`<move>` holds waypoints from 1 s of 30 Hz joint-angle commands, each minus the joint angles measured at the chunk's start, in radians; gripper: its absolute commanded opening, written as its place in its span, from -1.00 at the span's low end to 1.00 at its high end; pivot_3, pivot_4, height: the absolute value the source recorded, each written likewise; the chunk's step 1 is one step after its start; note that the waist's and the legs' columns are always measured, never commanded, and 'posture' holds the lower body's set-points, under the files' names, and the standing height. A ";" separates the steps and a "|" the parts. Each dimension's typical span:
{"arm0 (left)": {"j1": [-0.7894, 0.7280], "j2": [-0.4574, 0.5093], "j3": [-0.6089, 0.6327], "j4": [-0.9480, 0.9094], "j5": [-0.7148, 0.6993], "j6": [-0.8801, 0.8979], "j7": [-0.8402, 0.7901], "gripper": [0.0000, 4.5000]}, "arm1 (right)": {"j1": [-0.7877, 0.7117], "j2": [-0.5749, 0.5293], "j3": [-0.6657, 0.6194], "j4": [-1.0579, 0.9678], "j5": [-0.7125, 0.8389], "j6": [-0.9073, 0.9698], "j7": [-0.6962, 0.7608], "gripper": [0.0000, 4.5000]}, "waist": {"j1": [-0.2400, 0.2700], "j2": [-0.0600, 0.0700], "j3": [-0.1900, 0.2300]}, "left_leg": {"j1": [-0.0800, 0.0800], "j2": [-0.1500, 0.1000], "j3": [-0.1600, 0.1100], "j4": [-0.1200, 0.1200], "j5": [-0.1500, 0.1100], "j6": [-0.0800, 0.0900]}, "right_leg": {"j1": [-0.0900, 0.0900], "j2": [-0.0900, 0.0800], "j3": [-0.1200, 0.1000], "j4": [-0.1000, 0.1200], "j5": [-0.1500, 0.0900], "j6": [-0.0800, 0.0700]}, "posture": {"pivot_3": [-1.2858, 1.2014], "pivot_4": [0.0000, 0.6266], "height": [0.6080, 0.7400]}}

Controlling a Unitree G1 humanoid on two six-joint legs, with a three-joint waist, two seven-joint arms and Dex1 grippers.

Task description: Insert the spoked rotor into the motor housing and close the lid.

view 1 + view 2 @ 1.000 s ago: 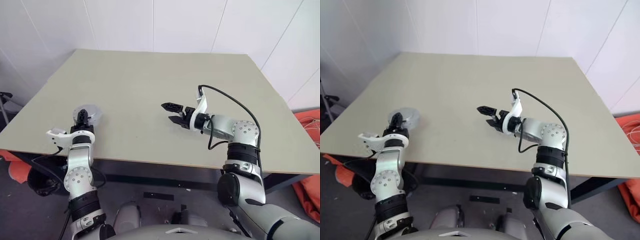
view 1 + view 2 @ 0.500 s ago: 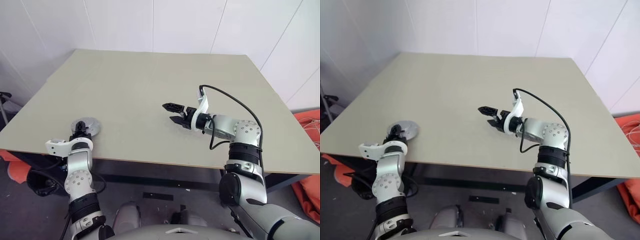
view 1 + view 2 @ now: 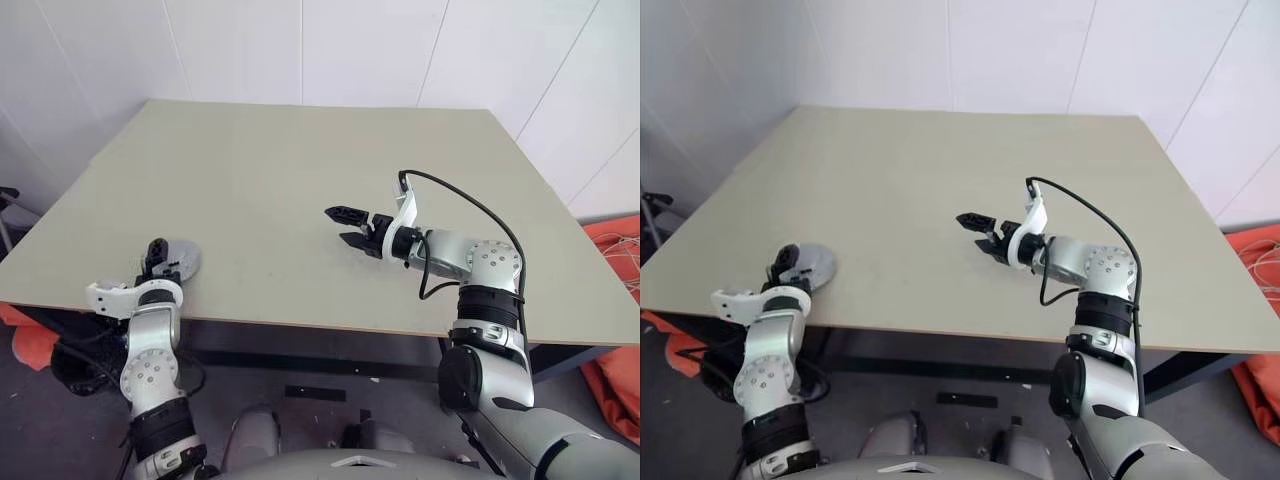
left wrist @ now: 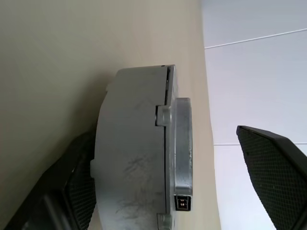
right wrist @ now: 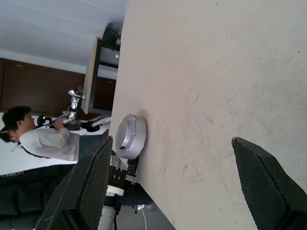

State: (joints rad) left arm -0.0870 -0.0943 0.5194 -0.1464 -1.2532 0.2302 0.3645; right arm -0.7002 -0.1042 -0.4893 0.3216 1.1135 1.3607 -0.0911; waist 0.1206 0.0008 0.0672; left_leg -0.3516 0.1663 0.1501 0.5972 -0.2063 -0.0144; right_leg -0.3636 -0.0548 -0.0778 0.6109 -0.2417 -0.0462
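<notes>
The motor housing (image 3: 180, 259) is a short grey cylinder resting on the table near the front left edge. Its lid (image 4: 183, 143) lies shut against the body (image 4: 129, 153). The spoked rotor is hidden. My left gripper (image 3: 160, 255) is open around the housing. One of its fingers (image 4: 79, 191) sits close against the housing's side and the other finger (image 4: 271, 172) stands well apart from it. My right gripper (image 3: 336, 224) hovers open over the middle of the table, holding nothing. The right wrist view shows the housing (image 5: 128, 136) far off.
The table (image 3: 300, 150) has its front edge just in front of the housing. A seated person (image 5: 29, 134) shows beyond the table in the right wrist view. Orange cloth (image 3: 618, 260) lies on the floor at the right.
My left gripper came down and back toward the front edge with the housing, then opened off it. The right arm has kept still.
</notes>
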 commanded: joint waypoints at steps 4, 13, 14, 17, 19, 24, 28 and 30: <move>0.101 -0.060 -0.059 -0.153 -0.051 0.034 0.066 0.98 | -0.018 0.000 -0.001 -0.021 0.002 -0.004 0.017 1.00 | 0.000 0.000 0.000 | 0.000 0.000 0.000 0.000 0.000 0.000 | 0.000 0.000 0.000 0.000 0.000 0.000 | 0.03 -1.00 1.00; 0.275 -0.053 -0.118 -0.318 -0.170 0.071 0.179 0.98 | -0.032 -0.003 0.005 0.002 -0.018 -0.004 0.042 1.00 | -0.001 -0.001 -0.001 | 0.001 0.000 0.000 0.000 0.000 0.000 | 0.001 0.000 0.000 0.000 0.000 0.000 | 0.03 -1.00 1.00; 0.300 -0.039 -0.135 -0.338 -0.205 0.095 0.192 0.98 | -0.033 -0.003 0.006 0.004 -0.021 -0.005 0.045 1.00 | -0.001 -0.001 -0.001 | 0.001 0.000 0.000 0.000 0.000 0.000 | 0.001 0.000 0.000 0.000 0.000 0.000 | 0.03 -1.00 1.00; 0.349 0.052 -0.213 -0.401 -0.285 0.202 0.164 0.98 | -0.034 0.001 0.010 0.010 -0.028 -0.005 0.053 1.00 | -0.001 -0.001 -0.002 | 0.001 0.000 0.000 0.001 0.000 0.000 | 0.001 0.000 0.000 0.000 0.000 0.000 | 0.03 -1.00 1.00; 0.328 0.129 -0.257 -0.444 -0.296 0.258 0.099 0.98 | -0.033 0.007 0.011 0.009 -0.031 -0.002 0.056 1.00 | 0.006 -0.001 -0.002 | 0.001 0.000 0.000 0.001 0.000 0.000 | 0.001 0.000 0.000 0.000 0.000 0.000 | 0.03 -1.00 1.00; 0.220 0.314 -0.337 -0.438 -0.132 0.325 -0.057 0.98 | -0.022 0.019 0.028 -0.013 -0.048 -0.004 0.067 1.00 | -0.001 0.000 -0.002 | 0.003 0.001 0.000 0.001 0.002 -0.004 | 0.001 0.000 0.000 0.002 0.000 0.001 | 0.03 -1.00 1.00; 0.131 0.394 -0.431 -0.384 0.111 0.312 -0.157 0.56 | 0.038 -0.014 0.160 -0.129 -0.140 -0.065 0.146 1.00 | -0.015 0.000 -0.003 | 0.003 0.001 0.001 0.001 0.003 -0.005 | 0.001 0.000 0.001 0.002 0.001 0.003 | 0.03 -1.00 1.00; 0.068 0.429 -0.504 -0.330 0.290 0.285 -0.213 0.29 | 0.091 -0.046 0.258 -0.215 -0.215 -0.141 0.213 1.00 | -0.012 0.000 -0.003 | 0.002 0.001 0.000 0.001 0.003 -0.005 | 0.001 0.000 0.000 0.002 0.001 0.003 | 0.03 -1.00 1.00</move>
State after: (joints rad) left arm 0.0209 0.3239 0.0562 -0.4938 -1.0904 0.5464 0.1998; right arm -0.6200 -0.1314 -0.2907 0.1928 0.9422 1.2784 0.0632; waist 0.1091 0.0006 0.0639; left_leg -0.3500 0.1669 0.1500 0.5977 -0.2033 -0.0195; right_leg -0.3632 -0.0546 -0.0773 0.6131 -0.2407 -0.0433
